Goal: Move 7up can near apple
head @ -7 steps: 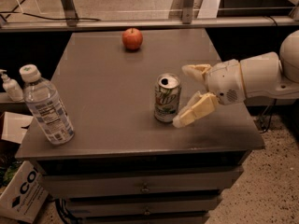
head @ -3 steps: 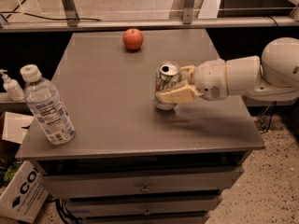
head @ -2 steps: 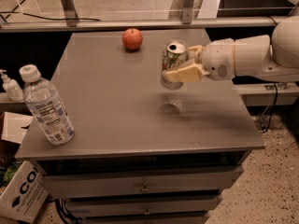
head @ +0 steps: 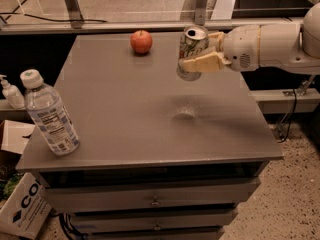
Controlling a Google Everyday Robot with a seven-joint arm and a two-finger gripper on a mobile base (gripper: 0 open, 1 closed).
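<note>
The 7up can (head: 190, 48) is silver with a green-and-white label and a pull-tab top. My gripper (head: 206, 53) is shut on it and holds it in the air above the grey table top (head: 140, 109), its shadow on the surface below. The arm reaches in from the right. The apple (head: 141, 41) is red-orange and sits on the table at the back, to the left of the held can and apart from it.
A clear plastic water bottle (head: 50, 115) with a white cap stands at the table's front left corner. A soap dispenser (head: 11, 92) sits on a lower ledge at the left. A cardboard box (head: 22, 209) lies on the floor at the lower left. Drawers (head: 155, 200) are under the table top.
My gripper closed on the can, lifted it off the table and carried it up and back toward the apple.
</note>
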